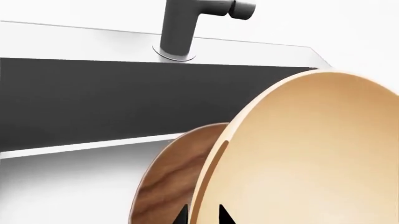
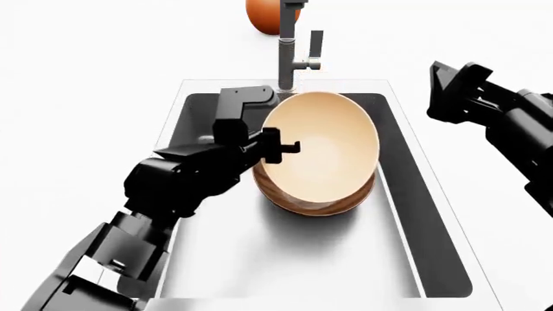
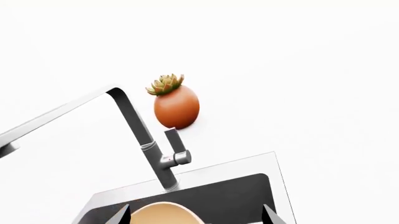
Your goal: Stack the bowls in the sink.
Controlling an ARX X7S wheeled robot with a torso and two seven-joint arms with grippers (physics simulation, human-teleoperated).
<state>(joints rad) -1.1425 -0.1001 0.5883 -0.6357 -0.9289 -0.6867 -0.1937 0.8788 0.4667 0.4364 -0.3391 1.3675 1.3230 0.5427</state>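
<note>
In the head view the pale cream bowl [image 2: 328, 149] is held tilted above the dark wooden bowl [image 2: 315, 204], both in the grey sink [image 2: 415, 214]. My left gripper [image 2: 281, 148] is at the cream bowl's left rim. The left wrist view shows its two dark fingertips [image 1: 181, 215] straddling that rim, one on the cream bowl's [image 1: 311, 154] inner face and one between it and the wooden bowl [image 1: 174, 177]. My right gripper [image 2: 445, 91] hangs open above the sink's right back corner. Its tips are spread wide, to the right of the cream bowl [image 3: 163, 213].
The steel faucet [image 2: 287, 61] stands at the sink's back edge, just behind the bowls. An orange-red pot holding a succulent [image 3: 176, 107] sits on the white counter beyond it. The sink floor [image 2: 302, 259] stretches in front of the bowls.
</note>
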